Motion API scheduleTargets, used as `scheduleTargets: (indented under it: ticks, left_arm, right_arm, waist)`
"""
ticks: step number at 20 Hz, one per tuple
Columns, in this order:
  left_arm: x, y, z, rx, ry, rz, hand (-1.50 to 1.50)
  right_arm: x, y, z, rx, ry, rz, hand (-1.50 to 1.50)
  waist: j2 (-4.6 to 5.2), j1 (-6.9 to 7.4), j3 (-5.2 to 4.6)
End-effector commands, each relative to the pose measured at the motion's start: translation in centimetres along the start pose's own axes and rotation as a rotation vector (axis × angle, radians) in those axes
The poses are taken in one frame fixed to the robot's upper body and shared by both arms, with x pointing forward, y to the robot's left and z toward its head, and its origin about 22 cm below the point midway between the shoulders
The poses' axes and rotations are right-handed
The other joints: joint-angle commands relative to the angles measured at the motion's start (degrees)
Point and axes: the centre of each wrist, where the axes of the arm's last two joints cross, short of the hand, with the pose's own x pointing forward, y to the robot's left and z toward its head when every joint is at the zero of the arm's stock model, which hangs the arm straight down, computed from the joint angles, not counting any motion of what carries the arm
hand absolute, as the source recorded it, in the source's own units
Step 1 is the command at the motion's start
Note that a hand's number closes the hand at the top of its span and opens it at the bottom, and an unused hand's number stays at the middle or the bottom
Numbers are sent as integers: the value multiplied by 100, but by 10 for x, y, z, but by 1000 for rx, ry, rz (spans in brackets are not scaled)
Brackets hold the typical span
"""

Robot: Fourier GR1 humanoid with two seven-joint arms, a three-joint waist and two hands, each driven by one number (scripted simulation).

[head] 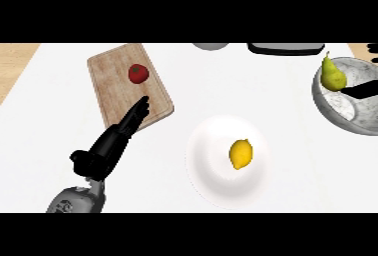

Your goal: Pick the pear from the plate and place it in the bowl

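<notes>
Two hands: one full black hand at the lower left, and black fingers at the right edge.
Worktop: a white worktop (pixel 66 120) fills most of the view, with a strip of tan wood along its far-left edge.
Left hand: the black left hand (pixel 111 142) comes up from a grey forearm at the bottom left; its fingers are straight and together, holding nothing, their tips lying over the near edge of the board.
Board: a rectangular light wooden cutting board (pixel 122 70) lies tilted on the worktop, upper left.
Tomato: a small round red tomato (pixel 138 73) sits on the board, just beyond the left fingertips and apart from them.
Plate: a round white plate (pixel 214 180) lies in the middle, well apart from the board.
Lemon: an oval yellow lemon (pixel 241 154) rests on the plate, right of its centre.
Far edge: a grey rounded object (pixel 212 46) and a dark flat object (pixel 286 48) are cut off at the top.
Bowl: a grey marbled round bowl (pixel 332 107) sits at the right edge, partly out of view.
Pear: the yellow-green pear (pixel 332 74) stands upright inside the bowl, stem up, against its far-left wall.
Right hand: the black fingers of the right hand (pixel 360 90) reach in over the bowl beside the pear's base; whether they are curled or touching the pear I cannot tell.
Open room: bare worktop lies between plate and bowl, and between board and plate.
</notes>
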Motion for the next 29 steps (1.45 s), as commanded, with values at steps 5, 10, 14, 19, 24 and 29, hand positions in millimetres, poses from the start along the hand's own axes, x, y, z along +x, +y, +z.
scheduleTargets:
  ticks: [5, 10, 14, 19, 24, 29]
  left_arm:
    - [-1, 6, -9, 2, -5, -11, 0]
    - [7, 3, 8, 25, 18, 4, 0]
    - [-4, 5, 3, 13, 9, -8, 0]
    - [14, 10, -3, 49, 16, 5, 0]
    - [-9, 0, 5, 17, 12, 5, 0]
    - [0, 19, 4, 29, 11, -7, 0]
  right_arm:
    - [-15, -27, -7, -231, 43, -264, -150]
    - [-53, -64, -3, -318, 129, -431, -150]
    - [-106, -83, 15, -363, 177, -483, -150]
    - [-164, -116, 44, -426, 183, -531, -150]
    - [-221, -146, 86, -449, 177, -568, -150]
    - [-251, -152, 115, -373, 171, -601, -150]
  waist:
    - [-7, -60, 0]
    - [-50, -75, 0]
    - [-26, -116, 1]
    - [-34, -146, 4]
    - [-15, -167, 13]
    - [-25, -135, 14]
